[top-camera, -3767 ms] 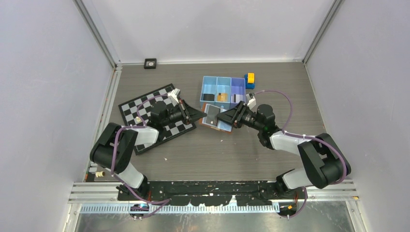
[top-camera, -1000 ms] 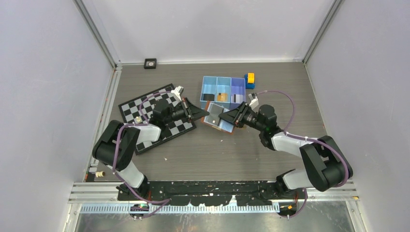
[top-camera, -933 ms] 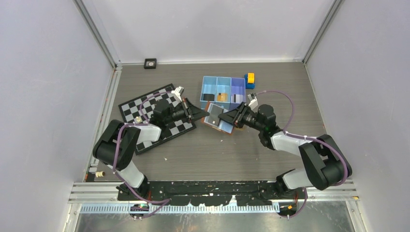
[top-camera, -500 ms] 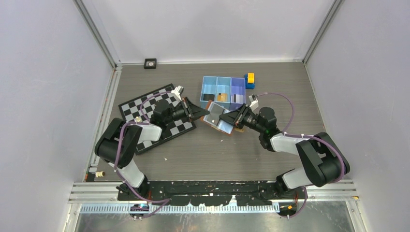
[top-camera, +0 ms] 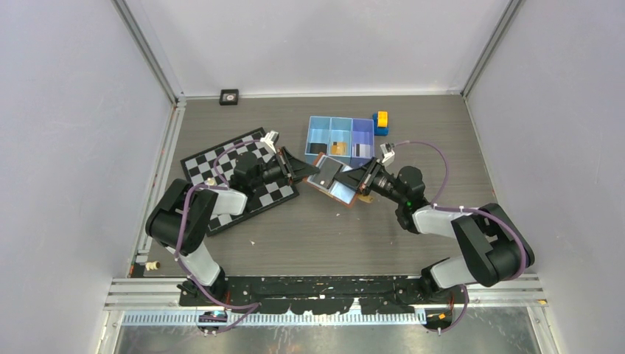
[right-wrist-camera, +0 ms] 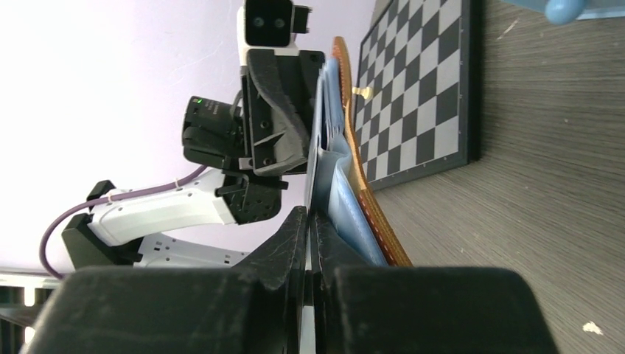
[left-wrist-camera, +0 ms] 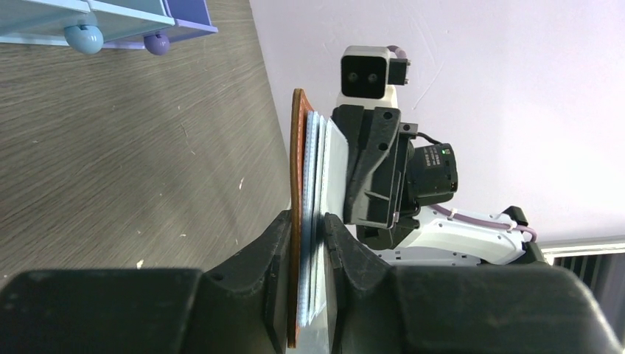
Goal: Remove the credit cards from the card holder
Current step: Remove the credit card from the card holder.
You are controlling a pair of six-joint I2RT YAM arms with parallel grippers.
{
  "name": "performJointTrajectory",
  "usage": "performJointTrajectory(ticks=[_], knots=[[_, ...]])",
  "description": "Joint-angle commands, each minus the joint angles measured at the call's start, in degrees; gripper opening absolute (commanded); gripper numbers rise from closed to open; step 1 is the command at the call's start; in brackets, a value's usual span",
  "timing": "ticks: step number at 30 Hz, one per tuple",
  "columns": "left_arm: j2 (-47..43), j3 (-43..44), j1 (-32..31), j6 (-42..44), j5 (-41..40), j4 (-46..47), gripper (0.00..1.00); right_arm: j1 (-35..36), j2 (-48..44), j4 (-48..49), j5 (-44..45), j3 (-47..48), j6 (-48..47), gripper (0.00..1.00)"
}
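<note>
Comparing this moment with a second ago, you have swapped the work between the arms. The left gripper (left-wrist-camera: 308, 232), which was clamped hard on the card holder (top-camera: 335, 184), has slackened a little. Its jaws still sit close against the brown cover on one side and the pale inner leaves on the other, so I read a light clamp on the holder rather than a release. The jaws of the right gripper (right-wrist-camera: 309, 221) have drawn almost together onto a thin pale sheet (right-wrist-camera: 317, 169) at the holder's open edge. Whether that sheet is a card or one of the holder's own leaves, its wrist view does not let me tell. The holder hangs between the two grippers over the desk (top-camera: 368, 243), just in front of the blue tray (top-camera: 339, 118) and near the corner of the chessboard (top-camera: 243, 181), lying a touch flatter than before. Flat pieces lie in the tray's compartments, which look like credit cards (top-camera: 338, 147) already taken out. If the sheet is a card, you are about to pull it. Keep your left clamp firm enough, or the whole holder may follow the right arm or slip free.
</note>
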Motion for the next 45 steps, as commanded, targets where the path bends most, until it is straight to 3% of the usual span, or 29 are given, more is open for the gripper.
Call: performJointTrajectory(ticks=[1,5,10,16,21,27,33,38,45], knots=[[0.8,0.9,-1.9,0.7,3.0,0.2,0.22,1.5,-2.7,10.1,-2.2,1.2,1.8,0.08],[0.4,0.7,-1.8,0.8,3.0,0.5,0.22,1.1,-2.3,8.2,-1.5,1.5,1.8,0.01],[-0.5,0.3,-1.4,1.0,2.9,0.6,0.26,0.5,-2.1,4.8,-0.8,1.7,1.0,0.00],[-2.0,-1.5,0.6,-0.5,2.5,4.4,0.22,0.0,-2.5,-5.5,0.4,3.4,-2.6,0.01],[-2.2,-1.7,0.9,-1.2,2.6,5.7,0.20,0.0,-1.4,-6.2,0.3,3.9,-2.6,0.00],[-2.5,-2.0,1.5,-1.9,2.9,6.6,0.18,0.0,-2.9,-13.9,2.0,5.1,-6.1,0.01],[-2.8,-2.4,2.4,-2.8,3.1,7.6,0.13,-0.1,-3.2,-14.8,2.3,5.0,-6.6,0.01],[-2.7,-2.7,3.1,-3.8,3.4,9.1,0.02,-0.1,-3.3,-14.9,2.3,5.0,-6.6,0.01],[-2.2,-2.8,3.8,-5.5,3.7,10.9,0.00,-0.2,-3.3,-14.7,2.2,4.9,-6.6,0.00]])
